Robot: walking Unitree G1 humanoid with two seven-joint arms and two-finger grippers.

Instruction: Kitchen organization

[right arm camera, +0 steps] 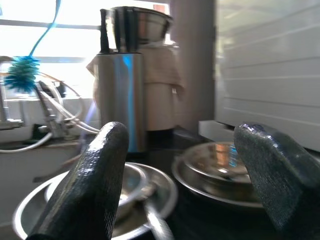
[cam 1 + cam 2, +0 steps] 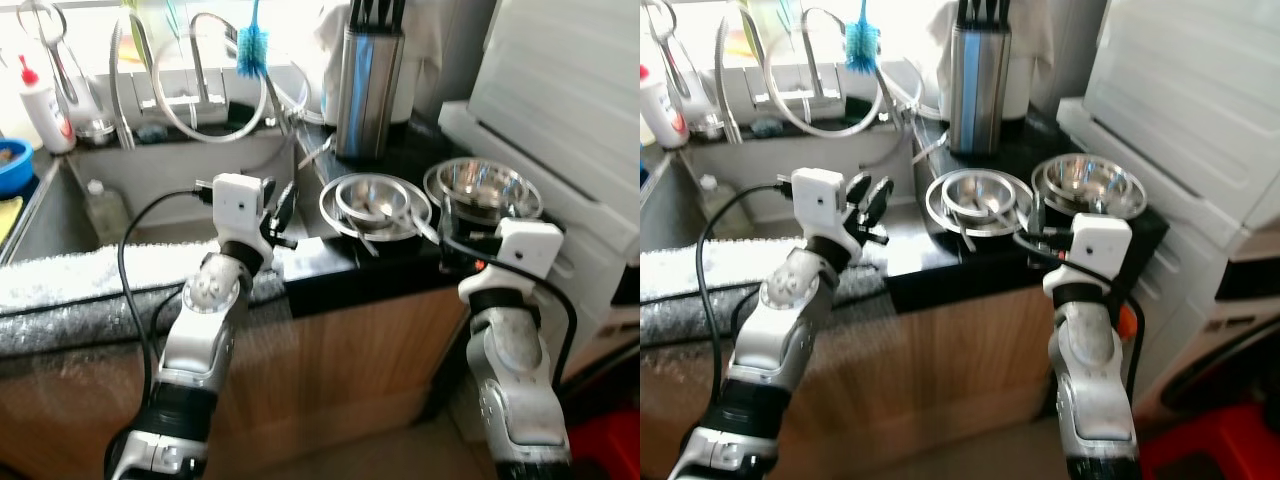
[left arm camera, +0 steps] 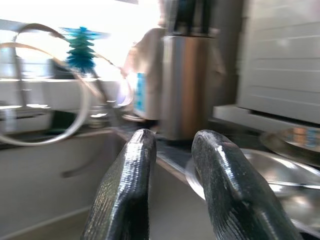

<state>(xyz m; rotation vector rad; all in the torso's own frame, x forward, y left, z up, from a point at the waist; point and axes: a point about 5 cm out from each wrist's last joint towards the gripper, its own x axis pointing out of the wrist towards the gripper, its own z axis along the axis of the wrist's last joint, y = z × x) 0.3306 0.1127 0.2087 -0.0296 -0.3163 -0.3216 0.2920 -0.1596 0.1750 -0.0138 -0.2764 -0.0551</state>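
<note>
Plainly, the right tool (image 2: 1040, 232) hovers nearest, its black ribbed fingers (image 1: 90, 185) spread wide apart and empty at the front edge of the black desk (image 2: 940, 262), just short of the steel bowls. The left tool (image 2: 868, 205) hangs over the sink side, its fingers (image 3: 125, 190) a narrow gap apart, holding nothing. The near bowl (image 2: 375, 205), with smaller steel pieces inside, sits touching the second bowl (image 2: 483, 188); both look thin, stiff, light and slippery, so the rolled rim seems the surest hold. Behind the near bowl stands the brushed-steel knife block (image 2: 367, 90), tall, cylindrical, likely heavier.
</note>
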